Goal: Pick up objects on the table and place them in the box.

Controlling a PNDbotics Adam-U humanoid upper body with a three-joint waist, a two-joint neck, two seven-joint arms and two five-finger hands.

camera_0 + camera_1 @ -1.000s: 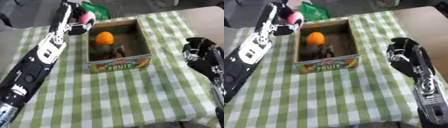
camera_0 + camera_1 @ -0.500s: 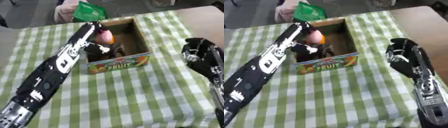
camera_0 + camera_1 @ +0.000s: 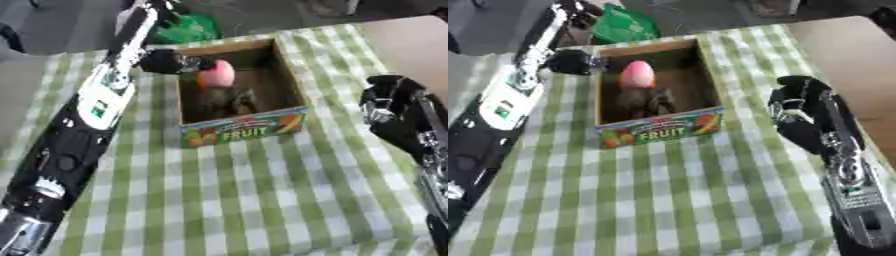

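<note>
A brown cardboard box [image 3: 290,85] with a "FRUIT" label on its front wall stands on the green checked cloth. Inside it a pink rounded thing [image 3: 215,75] and an orange one lie toward the back, and a dark lumpy thing [image 3: 229,100] sits nearer the front. My left arm runs up the left side, and my left hand [image 3: 570,61] is just outside the box's left wall, apart from the pink thing. To the right of the box my right hand [image 3: 796,106] hangs over the cloth, fingers relaxed, holding nothing.
A green bag-like thing [image 3: 188,26] lies just beyond the box's far left corner. The bare brown table top [image 3: 411,45] shows at the right, past the cloth's edge. Checked cloth [image 3: 254,200] stretches in front of the box.
My left hand carried the pink thing from the box's far left over the box; it now lies inside, and the hand has drawn back to the left wall. The right hand has stayed put.
</note>
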